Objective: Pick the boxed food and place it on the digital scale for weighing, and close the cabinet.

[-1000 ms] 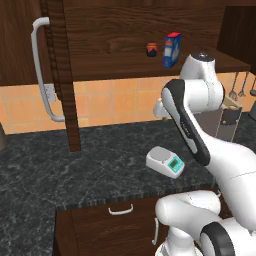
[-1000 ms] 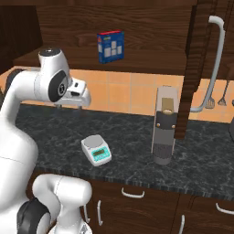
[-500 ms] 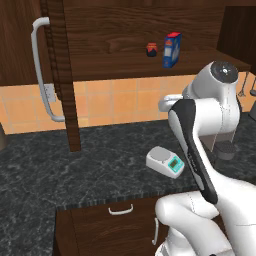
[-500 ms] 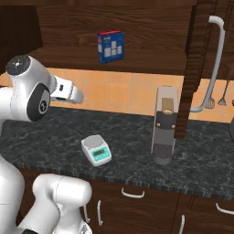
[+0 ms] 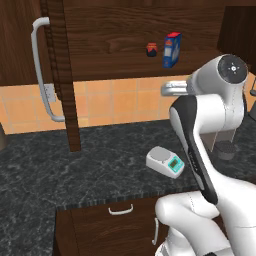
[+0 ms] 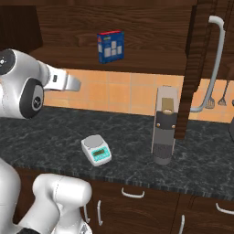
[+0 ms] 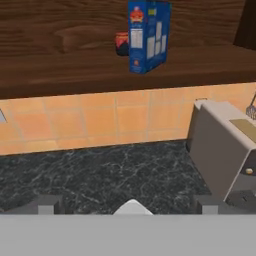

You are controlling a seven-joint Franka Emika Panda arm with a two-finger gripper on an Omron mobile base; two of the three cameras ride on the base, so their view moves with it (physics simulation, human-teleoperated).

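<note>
- Standing upright on the open dark brown wooden wall cabinet's (image 5: 125,35) shelf, near its front edge, is the small red-and-blue cardboard food box (image 5: 171,49), beside a small dark red jar (image 5: 151,49).
- The small white-grey digital scale (image 5: 165,161) sits near the dark speckled surface's (image 5: 75,175) front edge, its plate bare.
- The claw (image 7: 127,206) spreads wide, holding nothing, well apart from the box.
</note>
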